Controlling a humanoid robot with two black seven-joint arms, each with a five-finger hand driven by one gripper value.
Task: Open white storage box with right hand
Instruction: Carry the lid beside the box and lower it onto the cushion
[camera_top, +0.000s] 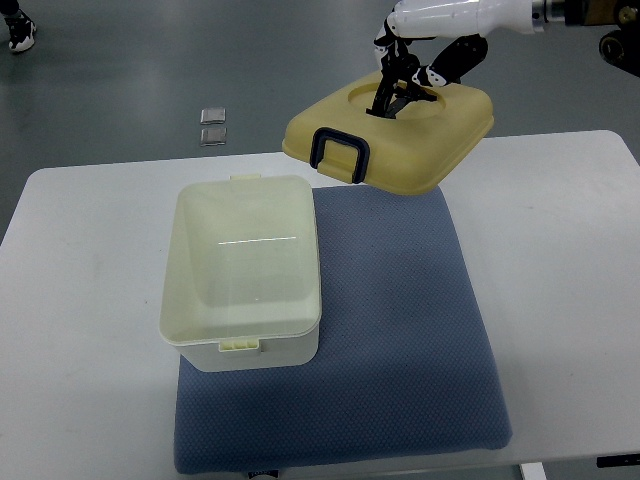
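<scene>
Fingers (400, 88) of my right hand (405, 75) pinched the lid's (400, 140) top handle, holding it tilted above the desk (560, 260) at one o'clock. With the box (243, 270) open at center-left, I judged setting the lid down came next.

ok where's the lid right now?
In the top view the yellow lid is held tilted in the right hand, at upper right above the far edge of the blue mat, up and right of the open white box.
</scene>
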